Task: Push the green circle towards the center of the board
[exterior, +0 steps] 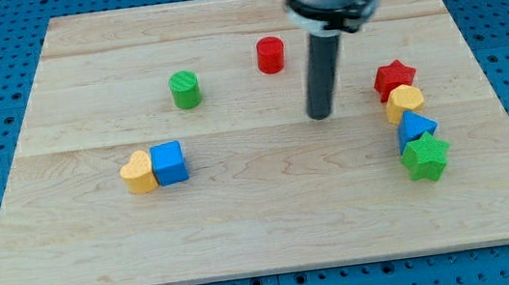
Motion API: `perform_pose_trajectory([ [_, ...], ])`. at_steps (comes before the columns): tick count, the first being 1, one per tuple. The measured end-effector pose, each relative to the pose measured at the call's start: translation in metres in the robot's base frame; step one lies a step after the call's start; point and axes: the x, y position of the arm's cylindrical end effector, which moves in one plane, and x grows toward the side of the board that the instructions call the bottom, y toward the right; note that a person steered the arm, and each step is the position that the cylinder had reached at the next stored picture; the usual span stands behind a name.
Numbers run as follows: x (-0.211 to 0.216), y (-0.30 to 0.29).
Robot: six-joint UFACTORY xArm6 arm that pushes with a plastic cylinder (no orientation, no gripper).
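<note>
The green circle [186, 90] stands upright on the wooden board [264, 219], left of the middle and toward the view's top. My tip [320, 115] rests on the board well to the right of it, below and right of the red circle [270, 55]. The tip touches no block. It stands left of the column of blocks on the view's right.
A yellow heart [138, 171] and a blue cube [169, 163] touch each other at the left. On the right a red star [394, 78], a yellow hexagon [405, 102], a blue triangle [415, 129] and a green star [426, 156] form a column.
</note>
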Motion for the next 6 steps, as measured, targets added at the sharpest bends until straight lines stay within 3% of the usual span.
perform_pose_trajectory([
  [3,-0.025,-0.167],
  [4,-0.052,-0.192],
  [6,-0.070,-0.128],
])
